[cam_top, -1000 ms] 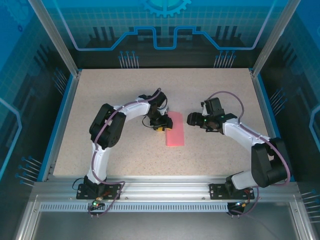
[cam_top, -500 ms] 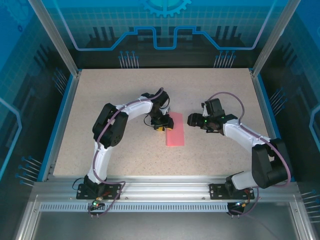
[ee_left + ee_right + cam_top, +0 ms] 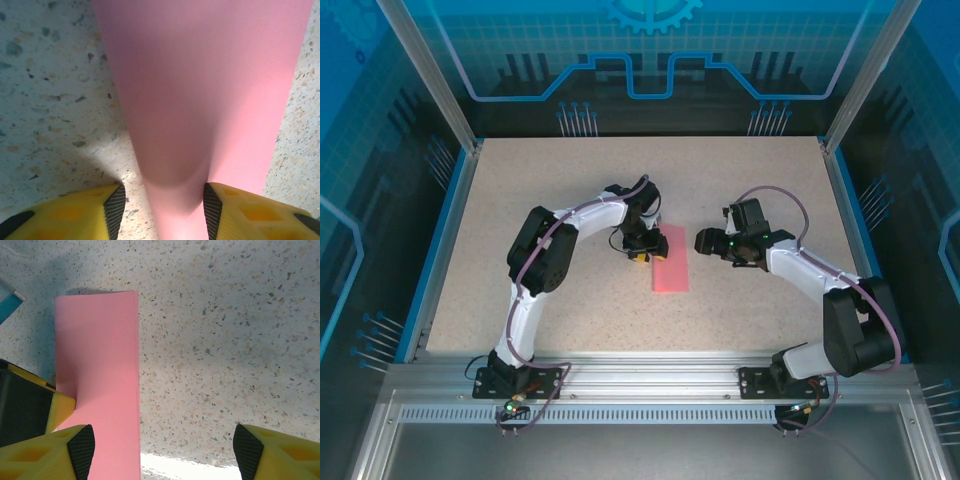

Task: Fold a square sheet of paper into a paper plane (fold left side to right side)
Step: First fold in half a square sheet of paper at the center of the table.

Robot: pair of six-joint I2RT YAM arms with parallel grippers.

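Top external view, from the near edge outward: both arms reach from their bases toward the middle of the worktop (image 3: 550, 190). The sheet of paper (image 3: 670, 262) lies there as a narrow pink strip, running near to far and well apart from every edge. It looks doubled over, so I judge the left-to-right fold as made but not yet creased flat.

The left pincer (image 3: 638, 252) sits at the strip's left side, toward its far end, its fingers part open astride the edge. In the left wrist view the pink runs between its yellow fingers (image 3: 114, 212) in a soft, rounded bulge rather than a sharp line. The right pincer (image 3: 706, 240) hovers just right of the strip's far end, spread wide, holding nothing and clear of the paper.

The next move probably calls for flattening that rounded fold along the left side while the free edges on the right stay aligned. Paper this thin may slide or spring open if released early. The strip's end in the right wrist view looks square and even.
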